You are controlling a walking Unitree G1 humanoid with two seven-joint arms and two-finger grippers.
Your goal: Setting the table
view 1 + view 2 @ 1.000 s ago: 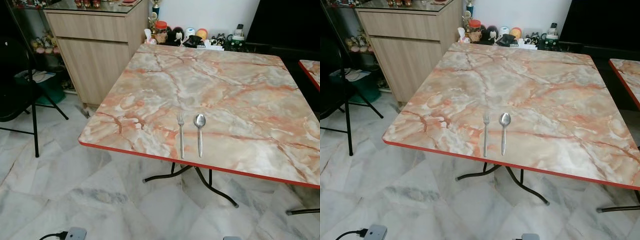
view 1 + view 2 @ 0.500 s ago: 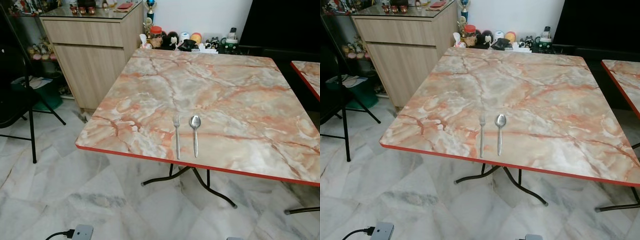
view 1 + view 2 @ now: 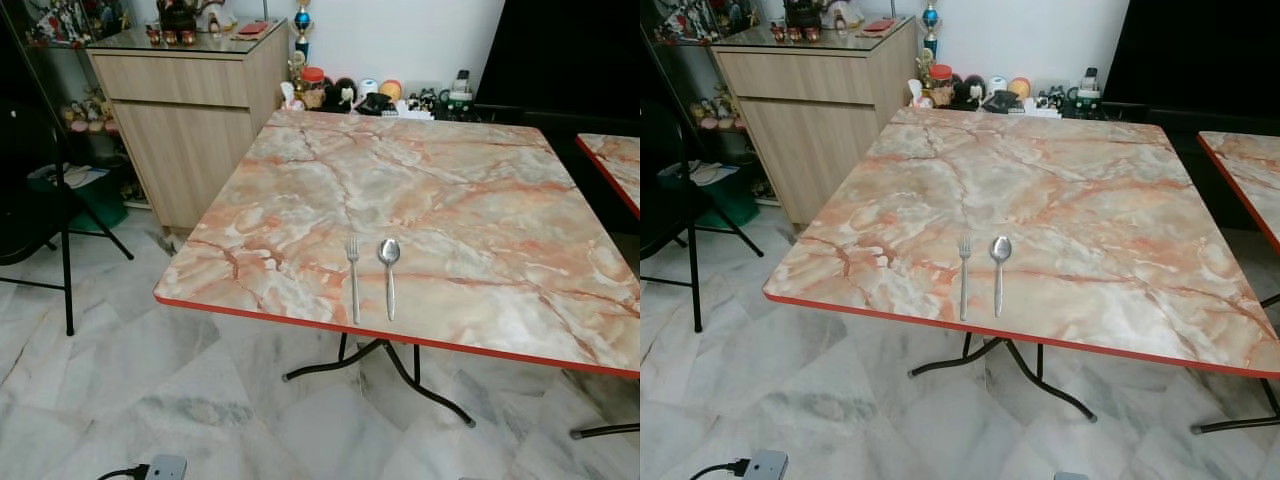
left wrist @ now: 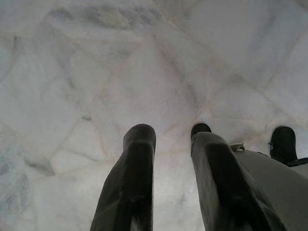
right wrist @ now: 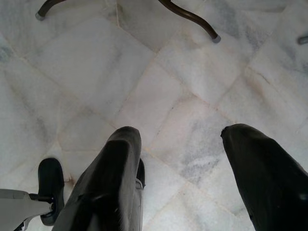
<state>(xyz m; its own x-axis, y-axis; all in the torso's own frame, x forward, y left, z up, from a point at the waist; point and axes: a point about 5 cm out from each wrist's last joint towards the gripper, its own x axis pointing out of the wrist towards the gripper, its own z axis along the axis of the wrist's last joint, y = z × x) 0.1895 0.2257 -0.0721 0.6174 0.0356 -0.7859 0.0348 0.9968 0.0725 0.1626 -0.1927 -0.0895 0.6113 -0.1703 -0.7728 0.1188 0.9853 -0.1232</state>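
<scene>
Silver metal fork (image 3: 352,277) and spoon (image 3: 388,270) are laid side by side near the marble-patterned table's red edge (image 3: 300,318); both grippers, left (image 4: 166,144) and right (image 5: 180,144), are hung released and empty over floor; further tableware is judged needed next

fork (image 3: 353,278), spoon (image 3: 389,272) side by side near table (image 3: 480,200) edge

Fork (image 3: 352,277) and spoon (image 3: 388,272) near table (image 3: 480,200) edge.
</scene>
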